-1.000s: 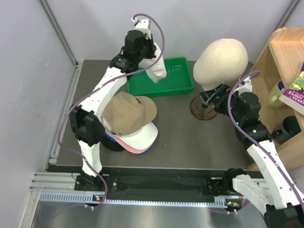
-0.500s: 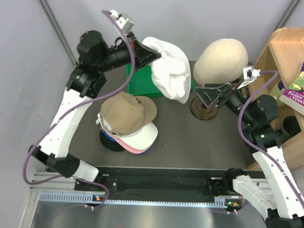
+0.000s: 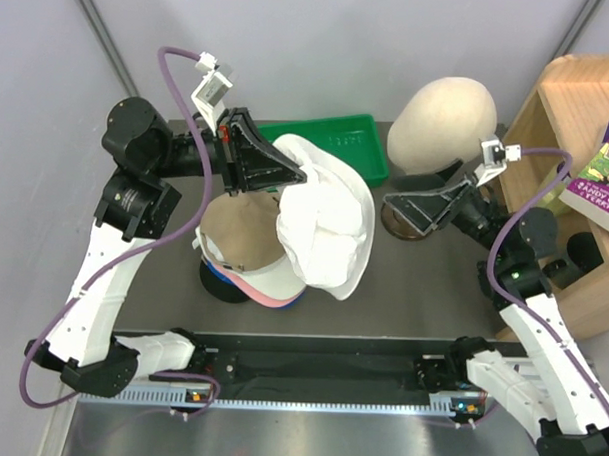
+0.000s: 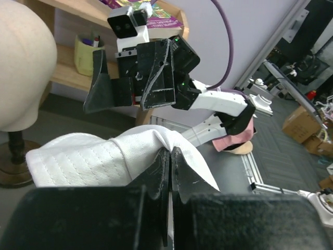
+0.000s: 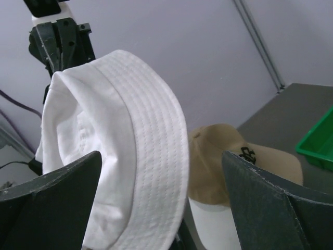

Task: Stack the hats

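Note:
A white hat hangs in the air from my left gripper, which is shut on a fold of its fabric. It droops over the right side of the stack of hats. That stack has a tan cap on top, with white, pink, blue and black edges showing below. My right gripper stands open to the right of the white hat, facing it and holding nothing. In the right wrist view the white hat fills the space ahead of the open fingers, with the tan cap behind it.
A cream mannequin head on a round wooden stand is right beside my right gripper. A green tray lies at the back. A wooden shelf with books stands at the right edge.
My left arm has swung the white hat from above the green tray forward and up, over the right side of the stack. My right gripper has opened a little wider and turned toward the hat.

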Robot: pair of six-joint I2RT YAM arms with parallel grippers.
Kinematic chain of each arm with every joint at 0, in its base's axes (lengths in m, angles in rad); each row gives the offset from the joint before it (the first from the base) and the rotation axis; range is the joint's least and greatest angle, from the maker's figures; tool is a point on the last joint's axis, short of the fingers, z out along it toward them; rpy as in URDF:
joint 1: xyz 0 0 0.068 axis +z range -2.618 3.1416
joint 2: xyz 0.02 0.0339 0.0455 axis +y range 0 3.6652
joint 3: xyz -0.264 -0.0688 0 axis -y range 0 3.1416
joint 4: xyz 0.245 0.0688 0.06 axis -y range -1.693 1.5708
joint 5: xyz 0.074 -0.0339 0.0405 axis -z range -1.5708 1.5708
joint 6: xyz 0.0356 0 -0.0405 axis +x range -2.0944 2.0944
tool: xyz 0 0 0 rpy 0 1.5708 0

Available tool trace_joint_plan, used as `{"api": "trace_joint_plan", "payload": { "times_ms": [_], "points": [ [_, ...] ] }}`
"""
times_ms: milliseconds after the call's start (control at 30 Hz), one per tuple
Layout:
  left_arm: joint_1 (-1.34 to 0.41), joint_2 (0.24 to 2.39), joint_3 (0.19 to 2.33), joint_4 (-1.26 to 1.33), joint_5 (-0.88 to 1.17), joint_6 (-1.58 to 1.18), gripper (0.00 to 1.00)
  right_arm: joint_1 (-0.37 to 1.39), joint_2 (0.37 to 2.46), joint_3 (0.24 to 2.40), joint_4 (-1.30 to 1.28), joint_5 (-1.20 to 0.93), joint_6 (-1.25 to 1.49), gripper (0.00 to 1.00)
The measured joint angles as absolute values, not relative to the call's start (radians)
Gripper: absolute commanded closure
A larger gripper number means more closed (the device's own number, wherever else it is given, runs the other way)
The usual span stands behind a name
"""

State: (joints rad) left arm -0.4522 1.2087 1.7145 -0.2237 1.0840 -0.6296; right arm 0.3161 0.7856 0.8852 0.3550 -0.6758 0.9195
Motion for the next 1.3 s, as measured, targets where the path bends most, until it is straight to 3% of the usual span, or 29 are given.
{"api": "trace_joint_plan", "payload": {
  "times_ms": [333, 700, 967, 1133, 1167, 1300],
  "points": [
    [-0.452, 1.209, 1.710, -0.149, 1.123, -0.721, 1.00, 0.466, 0.798, 0.838, 0.397, -0.669, 0.945, 0.04],
    [-0.452, 1.214, 1.711, -0.076, 1.159, -0.788, 1.00, 0.482, 0.889, 0.838, 0.423, -0.648, 0.922, 0.07],
    [-0.452, 1.220, 1.697, -0.050, 1.159, -0.786, 1.00, 0.484, 0.936, 0.838, 0.604, -0.683, 1.025, 0.62],
    [-0.452, 1.220, 1.673, -0.041, 1.137, -0.756, 1.00, 0.484, 0.936, 0.838, 0.675, -0.698, 1.079, 0.90],
    [-0.452, 1.220, 1.672, -0.047, 1.132, -0.748, 1.00, 0.484, 0.933, 0.838, 0.675, -0.697, 1.084, 1.00],
    [-0.452, 1.220, 1.671, -0.077, 1.104, -0.691, 1.00, 0.484, 0.907, 0.841, 0.637, -0.684, 1.076, 1.00]
  ]
}}
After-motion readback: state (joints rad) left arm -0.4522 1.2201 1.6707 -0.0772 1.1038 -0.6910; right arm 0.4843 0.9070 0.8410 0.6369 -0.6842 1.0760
